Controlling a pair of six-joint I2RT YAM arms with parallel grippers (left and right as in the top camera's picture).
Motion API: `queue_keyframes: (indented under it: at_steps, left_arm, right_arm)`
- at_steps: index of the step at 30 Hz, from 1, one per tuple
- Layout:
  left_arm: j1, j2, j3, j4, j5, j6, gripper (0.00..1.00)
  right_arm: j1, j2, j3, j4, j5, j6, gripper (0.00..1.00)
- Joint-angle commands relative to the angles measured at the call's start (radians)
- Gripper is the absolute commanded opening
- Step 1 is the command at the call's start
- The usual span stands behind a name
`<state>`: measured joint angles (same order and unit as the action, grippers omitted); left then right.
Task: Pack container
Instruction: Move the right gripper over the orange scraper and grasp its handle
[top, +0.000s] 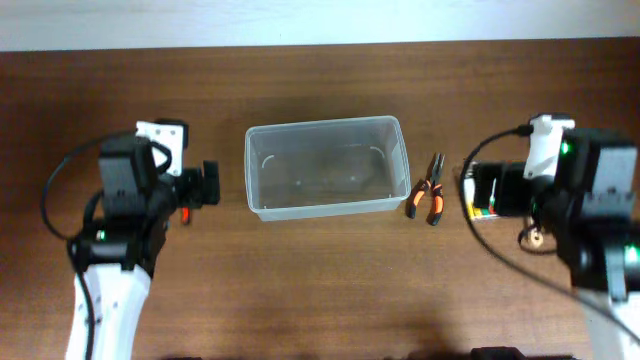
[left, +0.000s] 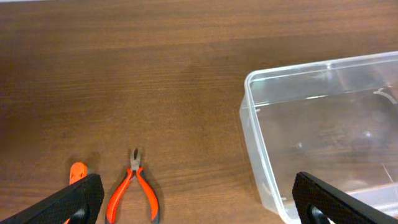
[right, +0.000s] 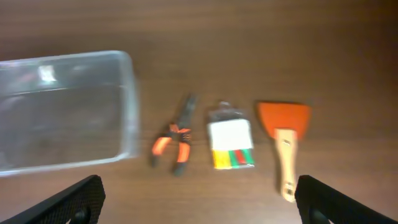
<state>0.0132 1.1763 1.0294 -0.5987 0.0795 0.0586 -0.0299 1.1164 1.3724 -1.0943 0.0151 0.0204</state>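
The clear plastic container (top: 325, 124) stands empty at the middle of the brown table; it also shows in the left wrist view (left: 249, 118) and the right wrist view (right: 132, 106). My left gripper (top: 207, 183) hovers left of it, open and empty (left: 199, 205), above orange-handled pliers (left: 134, 190) and a small orange tool (left: 78, 171). My right gripper (top: 487, 190) hovers right of it, open and empty (right: 199, 199). Below it lie black-and-orange pliers (right: 174, 137), a packet with coloured stripes (right: 231, 143) and a scraper (right: 285, 143) with an orange blade and wooden handle.
In the overhead view the black-and-orange pliers (top: 428, 200) lie just right of the container, the striped packet (top: 482, 210) is partly hidden under the right arm, and the table's far edge runs along the top.
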Motion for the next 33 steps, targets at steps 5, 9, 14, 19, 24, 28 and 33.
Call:
queue_keyframes:
  at_steps: [5,9,14,19,24,28,33]
  left_arm:
    - [0.001,0.094,0.025,-0.011,-0.061,-0.002,0.99]
    - [0.001,0.125,0.025,-0.028,-0.061,-0.002,0.99]
    - [0.001,0.149,0.025,-0.028,-0.061,-0.002,0.99]
    - [0.001,0.151,0.025,-0.028,-0.061,-0.002,0.99]
    - [0.001,0.151,0.025,-0.028,-0.061,-0.002,0.99]
    - [0.001,0.151,0.025,-0.028,-0.061,-0.002,0.99]
    - [0.001,0.151,0.025,-0.028,-0.061,-0.002,0.99]
  right_arm:
    - [-0.208,0.235,0.014,0.025,0.102,-0.044,0.98]
    - [-0.292,0.347,0.014,0.068,0.098,-0.095,0.99]
    - [-0.352,0.499,0.014,0.148,0.098,-0.189,0.98]
    - [-0.357,0.651,0.014,0.237,0.098,-0.332,0.99]
    - [-0.357,0.783,0.014,0.267,0.103,-0.364,0.98]
    - [-0.357,0.853,0.014,0.262,0.102,-0.364,0.99]
    - [-0.359,0.888,0.013,0.234,0.094,-0.364,0.99]
